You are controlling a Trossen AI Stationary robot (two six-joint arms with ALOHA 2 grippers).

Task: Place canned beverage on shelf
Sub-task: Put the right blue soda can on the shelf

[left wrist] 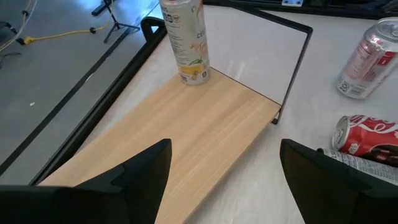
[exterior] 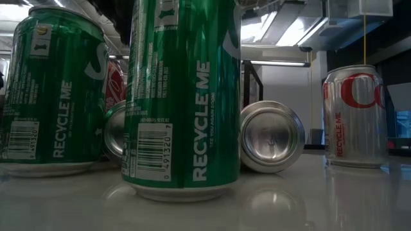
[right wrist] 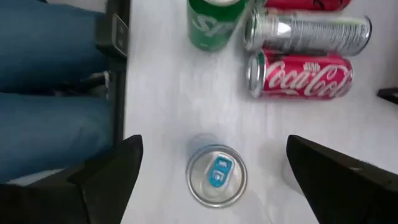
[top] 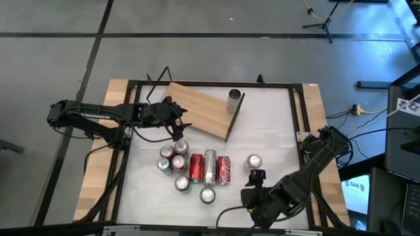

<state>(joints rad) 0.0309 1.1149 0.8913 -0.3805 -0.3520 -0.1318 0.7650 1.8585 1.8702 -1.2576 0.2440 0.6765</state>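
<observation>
Shelf [top: 200, 108] with 1 can [top: 234, 100]; left pincer [left wrist: 224, 171] and right pincer [right wrist: 214, 171] both apart, empty.

Materials and finishes: bench, shelf, cans

Shelf [left wrist: 186, 137]: light wood-grain board, smooth and matt, on thin black metal wire supports [left wrist: 297, 62]. Bench [exterior: 308, 199]: smooth white top with a soft sheen that mirrors the cans; bare wooden side strips [top: 98, 164]. Green cans [exterior: 183, 96]: glossy printed metal. Lying can [exterior: 272, 136]: bare brushed-silver metal base. Red can [right wrist: 301, 74]: glossy printed wall, bright metal rim. Left end effector [left wrist: 227, 171]: fingers of dull black plastic.
</observation>
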